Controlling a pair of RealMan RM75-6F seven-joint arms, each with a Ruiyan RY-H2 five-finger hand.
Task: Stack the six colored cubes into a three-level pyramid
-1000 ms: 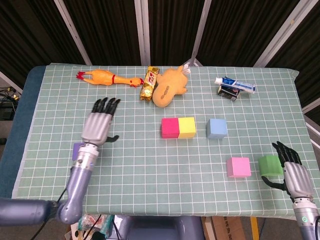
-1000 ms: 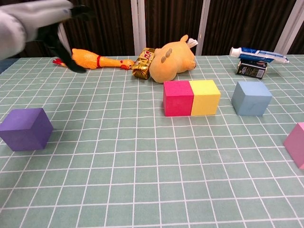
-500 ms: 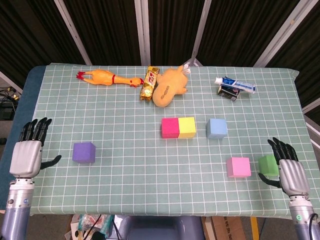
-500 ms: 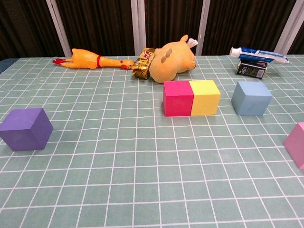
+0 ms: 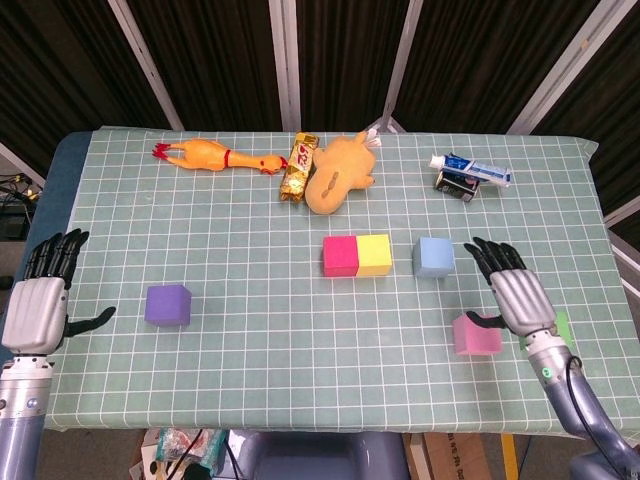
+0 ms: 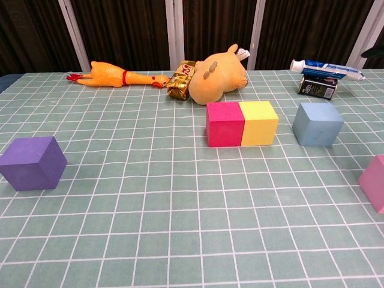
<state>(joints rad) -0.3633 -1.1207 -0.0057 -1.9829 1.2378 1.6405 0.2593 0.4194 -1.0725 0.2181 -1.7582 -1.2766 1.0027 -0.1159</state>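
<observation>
Left hand: I have pulled it off the table past the left edge; it hangs there with fingers spread and nothing in it, when a second ago it was out over the mat above the purple cube.
Purple cube: it sits alone near the left edge of the table, untouched and well apart from the others.
Magenta cube and yellow cube: they touch side by side at the middle of the table, the start of the bottom row.
Blue cube: just right of the yellow one with a gap between them, not yet joined to the row.
Pink cube: near the front edge on the right; my right hand now hovers just beside and above it.
Right hand: it has swung in from the front right corner toward the middle, fingers apart and empty; I judge it is lining up on the pink or the blue cube.
Green cube: only a sliver shows behind my right wrist, near the right edge.
Task meaning: nothing is stacked yet; the base still needs its third cube.
Containers: I see none on the table.
</observation>
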